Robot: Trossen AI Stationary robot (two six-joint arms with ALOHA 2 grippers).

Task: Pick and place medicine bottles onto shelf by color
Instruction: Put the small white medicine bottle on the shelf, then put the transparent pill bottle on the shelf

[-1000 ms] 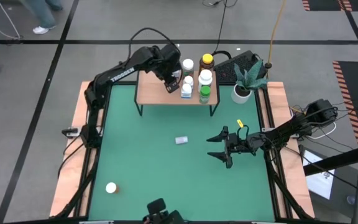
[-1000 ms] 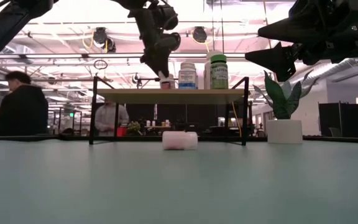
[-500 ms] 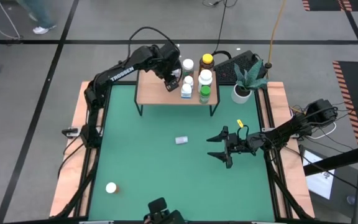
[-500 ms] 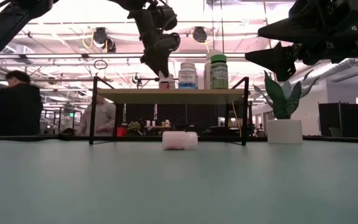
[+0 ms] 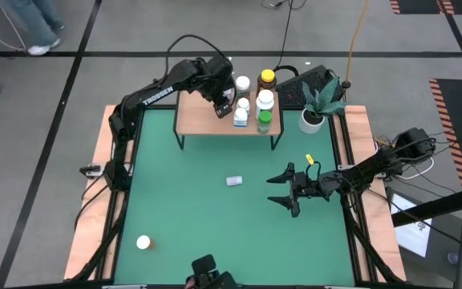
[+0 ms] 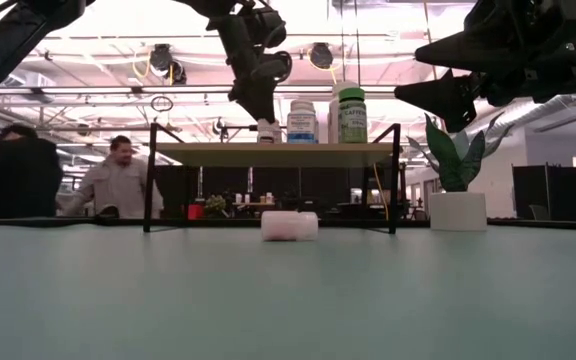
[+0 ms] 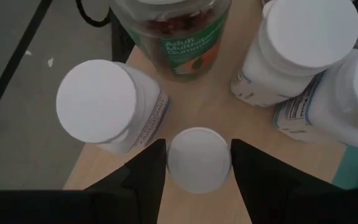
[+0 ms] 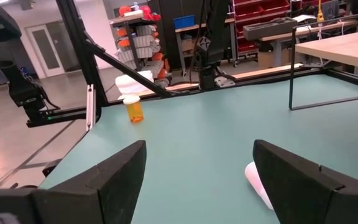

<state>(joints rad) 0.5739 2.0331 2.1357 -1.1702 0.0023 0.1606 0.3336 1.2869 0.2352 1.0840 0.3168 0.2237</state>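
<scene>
Since a second ago your left gripper (image 7: 197, 163) has barely shifted; it straddles a small white-capped bottle (image 7: 198, 158) standing on the shelf (image 5: 199, 120) at 12 o'clock, whether clenched I cannot tell. Right gripper (image 5: 283, 190) hangs released.

Overhead camera looks straight down on the whole green table (image 5: 191, 209). Low one peers level across it, sharing the shelf (image 6: 273, 153). Wrist cameras sit close, left above the shelf board.
</scene>
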